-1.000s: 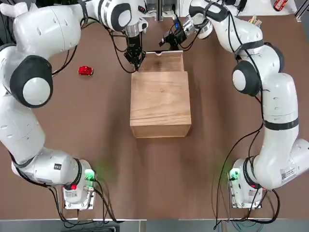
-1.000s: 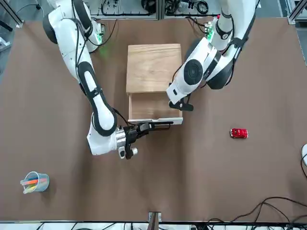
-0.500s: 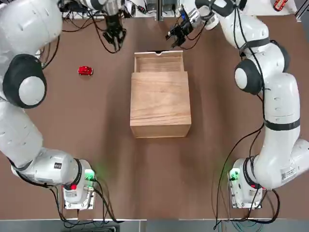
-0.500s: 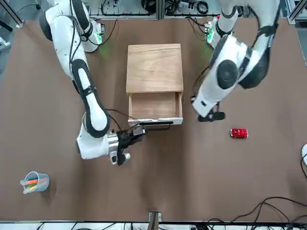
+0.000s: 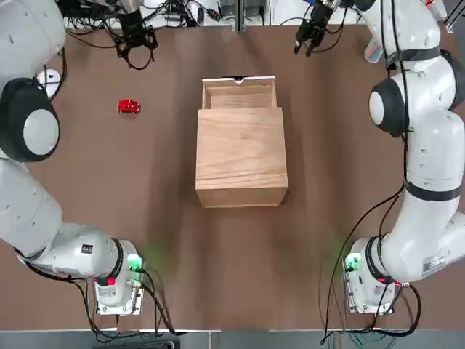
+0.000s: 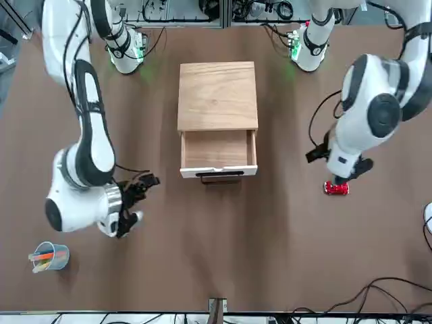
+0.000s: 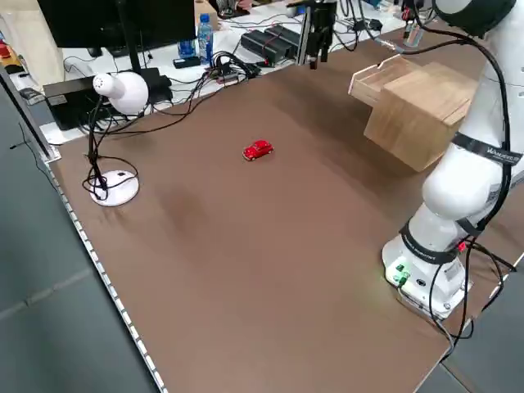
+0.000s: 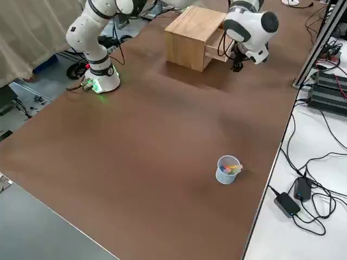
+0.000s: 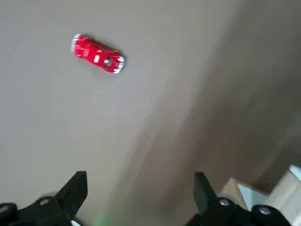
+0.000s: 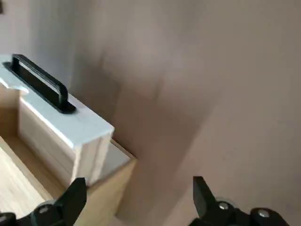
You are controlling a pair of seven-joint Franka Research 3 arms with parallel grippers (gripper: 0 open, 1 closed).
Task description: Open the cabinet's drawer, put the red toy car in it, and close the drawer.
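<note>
The light-wood cabinet (image 5: 240,156) stands mid-table with its drawer (image 5: 240,93) pulled out toward the far edge, and nothing lies in the drawer. The red toy car (image 5: 128,106) sits on the table left of the cabinet, also seen as the red toy car (image 9: 98,53) in the left wrist view. My left gripper (image 5: 135,52) hovers open beyond the car, near the far edge, with nothing between its fingers. My right gripper (image 5: 305,40) hangs open and empty off the drawer's far right corner, and its wrist view shows the black drawer handle (image 10: 40,88).
A clear cup of pens (image 6: 48,256) stands near the far right corner of the table. A white lamp stands at the left edge. Cables and gear crowd the far edge.
The left gripper has opened and swung left from the drawer's left corner to a spot above the car. The right gripper has pulled back from the handle. The drawer stays open.
</note>
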